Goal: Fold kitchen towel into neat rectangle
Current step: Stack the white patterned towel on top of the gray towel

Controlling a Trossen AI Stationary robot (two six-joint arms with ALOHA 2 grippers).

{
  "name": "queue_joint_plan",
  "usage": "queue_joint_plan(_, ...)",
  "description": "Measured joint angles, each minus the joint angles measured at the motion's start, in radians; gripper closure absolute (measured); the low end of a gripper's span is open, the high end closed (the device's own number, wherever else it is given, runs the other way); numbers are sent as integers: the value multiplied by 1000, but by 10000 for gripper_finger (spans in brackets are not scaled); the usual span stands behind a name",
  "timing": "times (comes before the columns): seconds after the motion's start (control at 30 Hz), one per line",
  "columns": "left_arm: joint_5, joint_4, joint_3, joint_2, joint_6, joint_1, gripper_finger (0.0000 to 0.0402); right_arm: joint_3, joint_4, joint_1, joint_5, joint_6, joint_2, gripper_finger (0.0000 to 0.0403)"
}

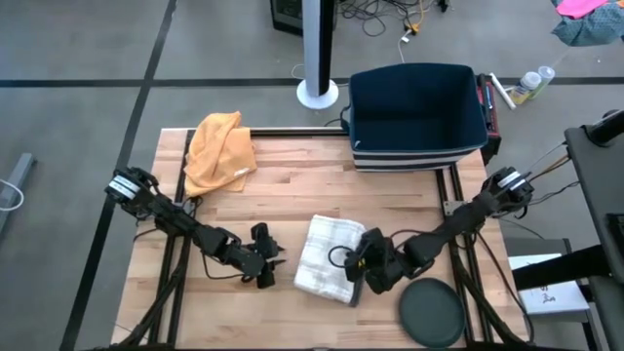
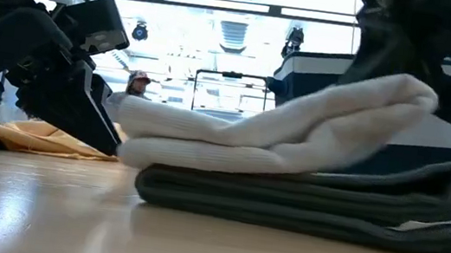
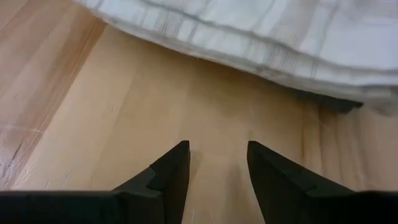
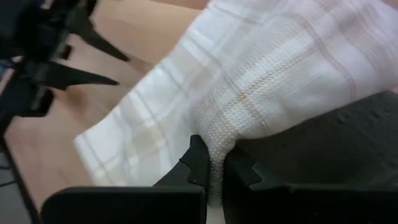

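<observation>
The white checked kitchen towel point(image 1: 325, 255) lies folded near the table's middle front, on a dark grey cloth layer point(image 2: 303, 202). My right gripper point(image 1: 368, 261) is at the towel's right edge and shut on it; the low view shows that edge raised point(image 2: 396, 92). My left gripper point(image 1: 270, 261) stands open just left of the towel, its fingertips low over bare wood point(image 3: 217, 165), a short way from the towel's left edge point(image 3: 249, 46) and touching nothing. My right gripper pinches a bunched fold at the towel's right edge point(image 4: 214, 146) between its two fingers. The fingers come slanting down from the table's right side. The pinched part is lifted above the rest of the towel, which lies on the grey layer and the table.
An orange cloth point(image 1: 220, 151) lies crumpled at the far left. A navy bin point(image 1: 417, 117) stands at the far right edge. A black round disc point(image 1: 432, 312) lies at the front right, near my right arm. Bare wood shows between the orange cloth and the towel.
</observation>
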Motion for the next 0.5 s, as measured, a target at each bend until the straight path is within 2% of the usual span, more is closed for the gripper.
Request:
queue_joint_plan(0.13,0,2,-2,0,0,3,249,-21,-2,10,-31,58,30,394)
queue_joint_plan(0.23,0,5,-3,0,-5,6,249,-32,-9,11,-104,58,51,394)
queue_joint_plan(0.5,0,4,-3,0,-7,7,249,-32,-2,-36,-244,-67,128,389)
